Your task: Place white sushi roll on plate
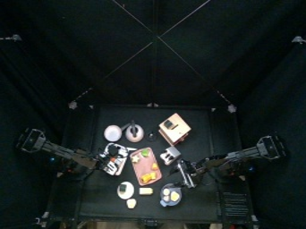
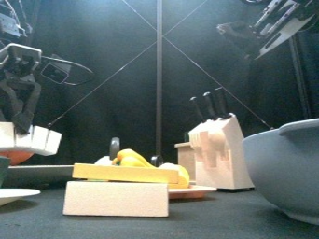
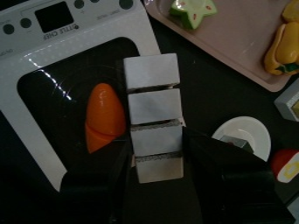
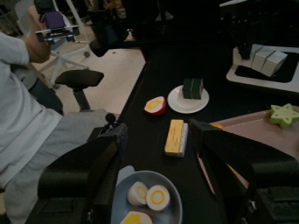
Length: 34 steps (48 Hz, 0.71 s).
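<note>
Top: my left gripper [image 1: 114,162] was over the white board [image 1: 110,167] at the table's left. My right gripper [image 1: 189,170] hung right of the pink tray [image 1: 146,166]. No writing could be made out from that height.

Front: my left fingers [image 2: 18,103] held the white sushi roll [image 2: 37,141] at the left edge. A knife block [image 2: 214,149] stood right of centre, and a yellow bar [image 2: 125,174] lay on a white block [image 2: 115,198]. No labels were legible.

Left wrist: the board had a small display [image 3: 56,16] and round buttons. The lettering under it read "LITTLE CHEF". The white sushi roll, four segments in a row, was held up in my left gripper; an orange piece lay on the board's dark panel. My fingers were spread wide, one on each side of the roll's nearest segment. The roll was not on the small white plate [image 3: 239,133], which sat just off the board.

Right wrist: my right fingers [image 4: 82,175] were wide apart with nothing between them. Below them were an egg plate [image 4: 149,197] and the yellow bar. A person [image 4: 30,105] sat beyond the table edge. No readable text.
</note>
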{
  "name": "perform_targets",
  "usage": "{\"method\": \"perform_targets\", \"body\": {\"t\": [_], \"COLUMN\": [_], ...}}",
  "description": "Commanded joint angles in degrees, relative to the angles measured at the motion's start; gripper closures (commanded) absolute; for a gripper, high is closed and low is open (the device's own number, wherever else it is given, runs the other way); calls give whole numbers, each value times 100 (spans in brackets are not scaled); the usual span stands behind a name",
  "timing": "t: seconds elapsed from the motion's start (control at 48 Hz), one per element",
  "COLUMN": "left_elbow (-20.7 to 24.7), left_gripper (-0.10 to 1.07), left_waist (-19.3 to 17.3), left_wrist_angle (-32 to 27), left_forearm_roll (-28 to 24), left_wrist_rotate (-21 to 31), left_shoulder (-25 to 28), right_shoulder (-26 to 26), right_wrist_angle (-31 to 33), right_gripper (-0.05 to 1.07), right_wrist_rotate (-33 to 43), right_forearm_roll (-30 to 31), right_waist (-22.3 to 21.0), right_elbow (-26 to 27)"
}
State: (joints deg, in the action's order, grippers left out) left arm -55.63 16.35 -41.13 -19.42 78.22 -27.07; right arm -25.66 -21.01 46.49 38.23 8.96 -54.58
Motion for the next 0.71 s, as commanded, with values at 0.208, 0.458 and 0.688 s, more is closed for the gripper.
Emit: {"method": "perform_targets", "body": {"t": [0.208, 0.458, 0.688], "left_elbow": [158, 272, 589], "left_gripper": [30, 30, 30], "left_waist": [9, -176, -589], "left_wrist_angle": [1125, 1846, 2109], "left_forearm_roll": [-694, -1591, -1564], "left_wrist_rotate": [-9, -9, 35], "left_shoulder": [-9, 237, 800], "right_shoulder": [-44, -53, -44], "right_wrist_angle": [-44, -44, -44], "right_gripper": [11, 11, 11], "right_wrist_rotate": [0, 0, 0], "right_forearm_roll": [-9, 0, -9], "right_waist": [-18, -18, -26], "right_elbow": [105, 97, 97]}}
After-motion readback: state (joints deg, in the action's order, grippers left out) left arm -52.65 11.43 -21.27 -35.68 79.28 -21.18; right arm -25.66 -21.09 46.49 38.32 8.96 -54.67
